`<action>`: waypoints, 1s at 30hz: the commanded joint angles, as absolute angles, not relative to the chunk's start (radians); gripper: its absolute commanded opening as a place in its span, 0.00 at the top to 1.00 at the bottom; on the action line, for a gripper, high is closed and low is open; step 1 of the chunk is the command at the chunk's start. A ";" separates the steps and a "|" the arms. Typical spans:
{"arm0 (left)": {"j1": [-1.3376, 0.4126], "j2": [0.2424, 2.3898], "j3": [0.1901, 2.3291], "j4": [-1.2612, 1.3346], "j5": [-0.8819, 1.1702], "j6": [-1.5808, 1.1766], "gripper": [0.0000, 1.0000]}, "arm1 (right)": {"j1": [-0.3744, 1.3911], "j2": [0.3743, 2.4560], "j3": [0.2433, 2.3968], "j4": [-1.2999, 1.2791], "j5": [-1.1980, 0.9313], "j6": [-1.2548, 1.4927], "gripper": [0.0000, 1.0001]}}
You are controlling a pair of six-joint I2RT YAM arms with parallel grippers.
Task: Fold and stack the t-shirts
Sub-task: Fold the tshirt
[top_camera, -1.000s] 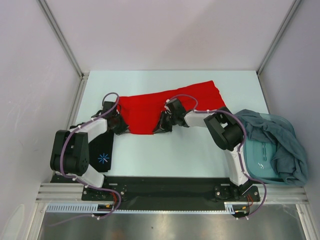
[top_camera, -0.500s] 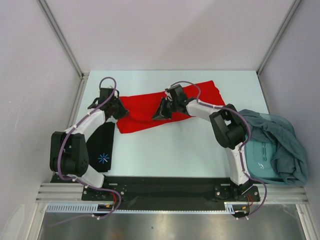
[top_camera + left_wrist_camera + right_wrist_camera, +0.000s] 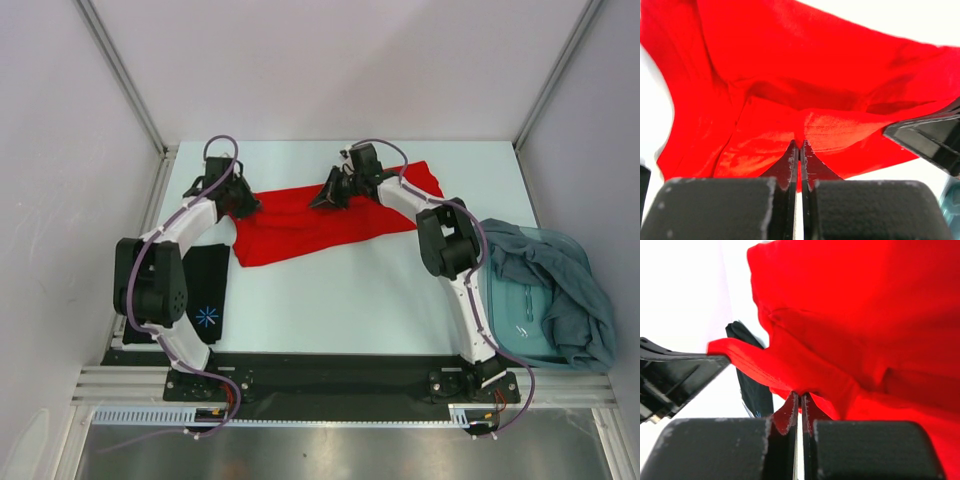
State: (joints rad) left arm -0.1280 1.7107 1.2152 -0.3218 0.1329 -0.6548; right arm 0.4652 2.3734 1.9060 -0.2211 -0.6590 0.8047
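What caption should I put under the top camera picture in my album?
Two robot arms pinch the red t-shirt in shut jaws, while a black t-shirt lies beside the left arm.

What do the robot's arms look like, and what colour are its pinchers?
Both the left arm and right arm have white tube-like links joined by chunky black joints. A thin purple cable runs along each one. The left tool and right tool are matte black, with two flat fingers tapering to thin tips.

A lab robot cell: plain white panel walls (image 3: 350,60), aluminium framing (image 3: 122,75), a white table (image 3: 350,300).
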 commanded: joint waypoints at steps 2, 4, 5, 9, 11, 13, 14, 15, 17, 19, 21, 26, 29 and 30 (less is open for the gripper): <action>-0.127 1.744 1.287 -0.296 0.101 -0.655 1.00 | 0.443 2.425 2.008 -0.252 -0.719 0.787 1.00; -0.123 1.764 1.307 -0.295 0.103 -0.658 1.00 | 0.436 2.442 2.043 -0.253 -0.727 0.790 1.00; -0.123 1.770 1.315 -0.295 0.101 -0.660 1.00 | 0.431 2.450 2.058 -0.255 -0.733 0.790 1.00; -0.120 1.795 1.354 -0.296 0.100 -0.664 1.00 | 0.419 2.490 2.111 -0.235 -0.761 0.802 1.00; -0.118 1.812 1.365 -0.296 0.097 -0.664 1.00 | 0.413 2.506 2.126 -0.198 -0.770 0.825 1.00; -0.115 1.824 1.382 -0.296 0.101 -0.669 1.00 | 0.410 2.531 2.140 -0.170 -0.784 0.845 1.00; -0.117 1.828 1.387 -0.298 0.104 -0.670 1.00 | 0.408 2.540 2.147 -0.154 -0.793 0.857 1.00; -0.115 1.841 1.394 -0.299 0.104 -0.670 1.00 | 0.407 2.549 2.166 -0.143 -0.799 0.867 1.00; -0.114 1.848 1.402 -0.299 0.106 -0.672 1.00 | 0.405 2.572 2.183 -0.115 -0.813 0.882 1.00; -0.115 1.855 1.408 -0.299 0.104 -0.673 1.00 | 0.402 2.591 2.201 -0.094 -0.824 0.896 1.00; -0.112 1.859 1.414 -0.299 0.101 -0.673 1.00 | 0.399 2.602 2.210 -0.054 -0.831 0.923 1.00; -0.107 1.879 1.433 -0.301 0.100 -0.675 1.00 | 0.390 2.655 2.267 -0.014 -0.839 0.953 1.00; -0.106 1.900 1.446 -0.292 0.120 -0.670 1.00 | 0.382 2.677 2.293 -0.011 -0.850 0.965 1.00; -0.104 1.907 1.451 -0.290 0.126 -0.669 1.00 | 0.379 2.681 2.298 0.020 -0.850 0.965 1.00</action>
